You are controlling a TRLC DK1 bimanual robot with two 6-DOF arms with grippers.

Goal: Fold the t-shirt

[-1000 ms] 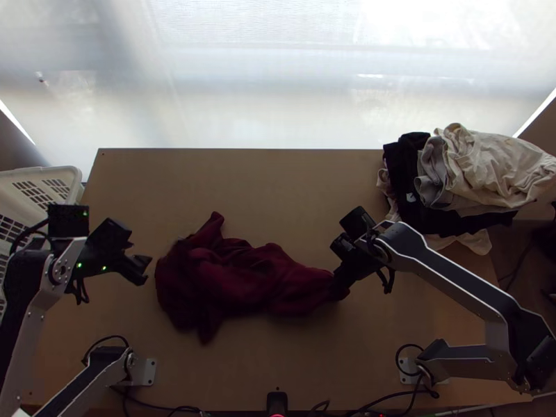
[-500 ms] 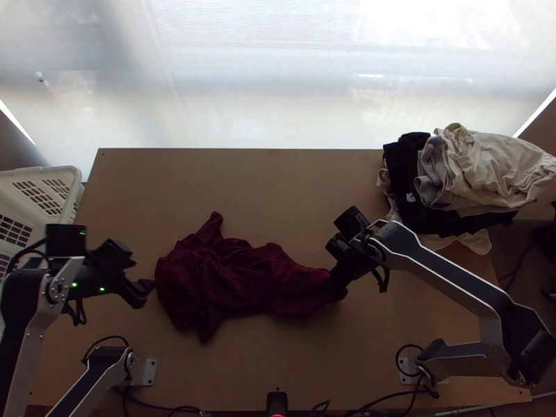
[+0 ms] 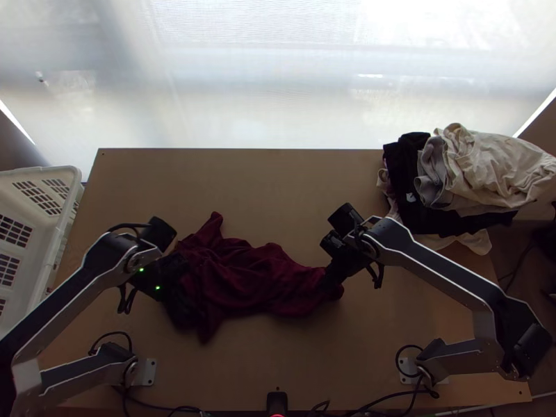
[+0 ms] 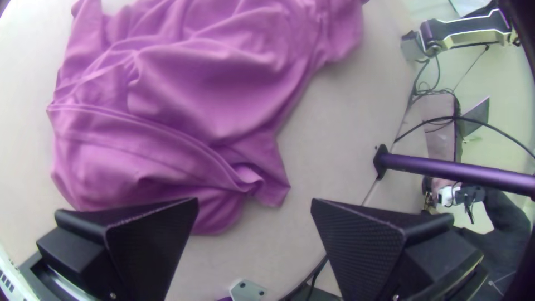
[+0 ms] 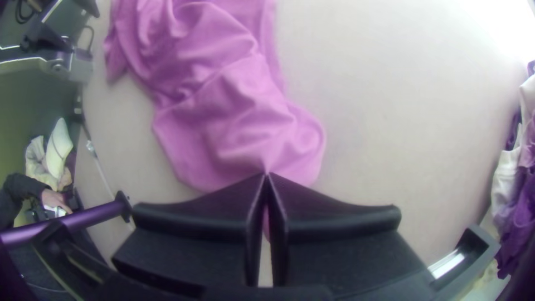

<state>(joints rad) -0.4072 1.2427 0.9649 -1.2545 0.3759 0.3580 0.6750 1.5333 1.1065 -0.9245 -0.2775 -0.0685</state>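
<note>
Pinching one end of the bunched t-shirt (image 3: 250,278), right gripper (image 3: 329,283) fingers closed together, left gripper (image 3: 183,311) fingers wide apart

Silver-grey metal L arm (image 3: 66,299) & R arm (image 3: 452,274), chunky blk joints.
Links w/ dark flat inlays; thin blk cables at wrists & bases; pale grey base plates (image 3: 149,372) w/ screw holes. 2 small green lights (image 3: 142,270) on L wrist. L gripper (image 3: 183,311) & R gripper (image 3: 329,283): wide blk fingers, L's w/ finely textured inner faces.
</note>
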